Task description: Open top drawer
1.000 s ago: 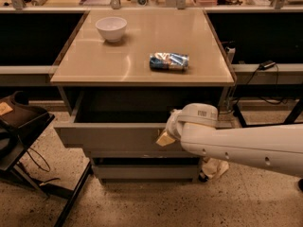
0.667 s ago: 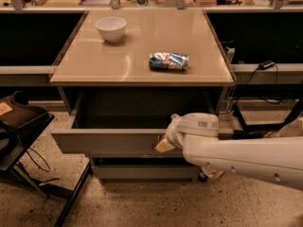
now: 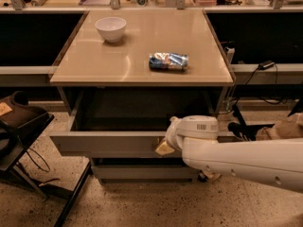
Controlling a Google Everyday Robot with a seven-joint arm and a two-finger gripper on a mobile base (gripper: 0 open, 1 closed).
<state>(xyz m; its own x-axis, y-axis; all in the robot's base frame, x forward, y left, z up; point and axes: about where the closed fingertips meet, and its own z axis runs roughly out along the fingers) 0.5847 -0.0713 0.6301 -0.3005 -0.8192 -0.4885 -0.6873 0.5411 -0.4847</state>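
Far left: dark angled stand [image 3: 21, 122] on speckled floor. Tan square-topped bench [image 3: 142, 41] carries a small white round bowl [image 3: 111, 28] at its back left and a blue-and-silver can on its side right of centre, well apart.

Below the top, the wide grey top drawer [image 3: 104, 144] stands open, its front forward of the bench edge and the interior dark. A shorter grey drawer front [image 3: 142, 172] sits beneath, closed.

Tool [image 3: 165, 147] sits at the open drawer front's upper edge, right of centre, touching it; cannot tell if wide or narrow. White arm [image 3: 246, 160] reaches in from the right.

Unreadable barcode label [image 3: 202, 126] above gripper [image 3: 164, 148] at top drawer [image 3: 106, 144].
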